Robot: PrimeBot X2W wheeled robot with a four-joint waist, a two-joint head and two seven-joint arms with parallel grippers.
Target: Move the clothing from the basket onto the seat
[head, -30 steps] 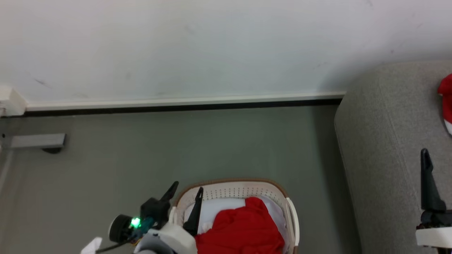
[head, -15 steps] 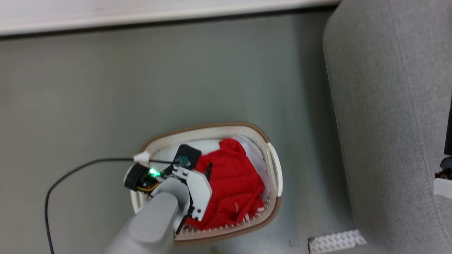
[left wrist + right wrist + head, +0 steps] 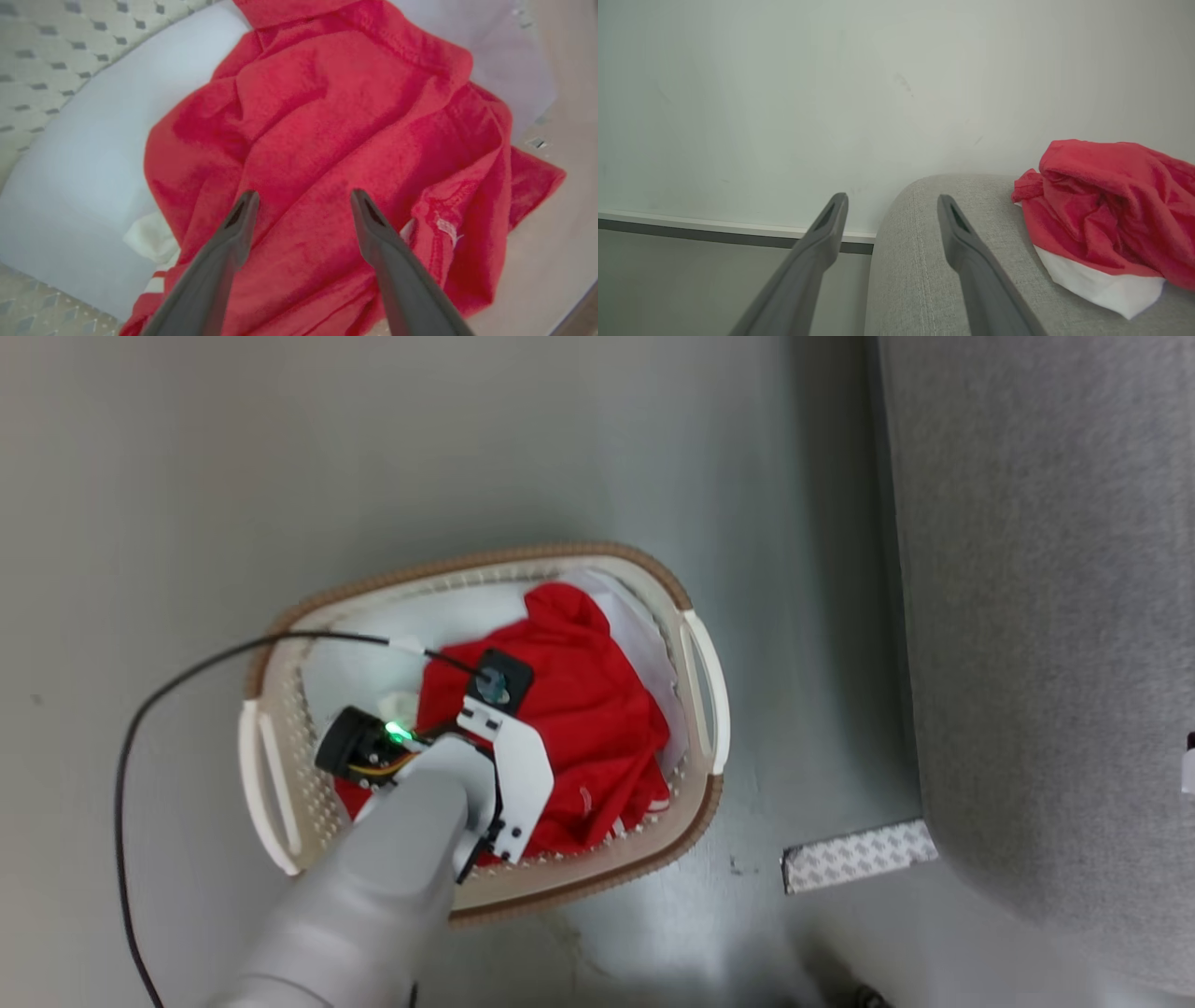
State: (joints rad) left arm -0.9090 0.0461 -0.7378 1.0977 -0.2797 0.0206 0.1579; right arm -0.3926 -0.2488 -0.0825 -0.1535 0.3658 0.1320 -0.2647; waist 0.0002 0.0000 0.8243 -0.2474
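Observation:
The white basket (image 3: 695,691) with a brown rim stands on the floor, left of the grey seat (image 3: 1046,616). Red clothing (image 3: 579,709) lies crumpled inside it on a white cloth (image 3: 84,154). My left wrist (image 3: 495,756) hangs over the basket and hides the fingers from above. In the left wrist view my left gripper (image 3: 301,200) is open, its tips just above the red clothing (image 3: 327,116) with nothing between them. My right gripper (image 3: 889,203) is open and empty beside the seat (image 3: 924,261), where another red garment (image 3: 1101,205) with a white band lies.
A black cable (image 3: 187,672) loops from my left wrist across the floor left of the basket. A white patterned strip (image 3: 859,854) lies on the floor by the seat's corner. A pale wall with a baseboard (image 3: 714,228) stands behind the seat.
The head camera has tilted down, so the basket sits higher in view. My left gripper has gone from the basket's left rim down into it, over the red clothing.

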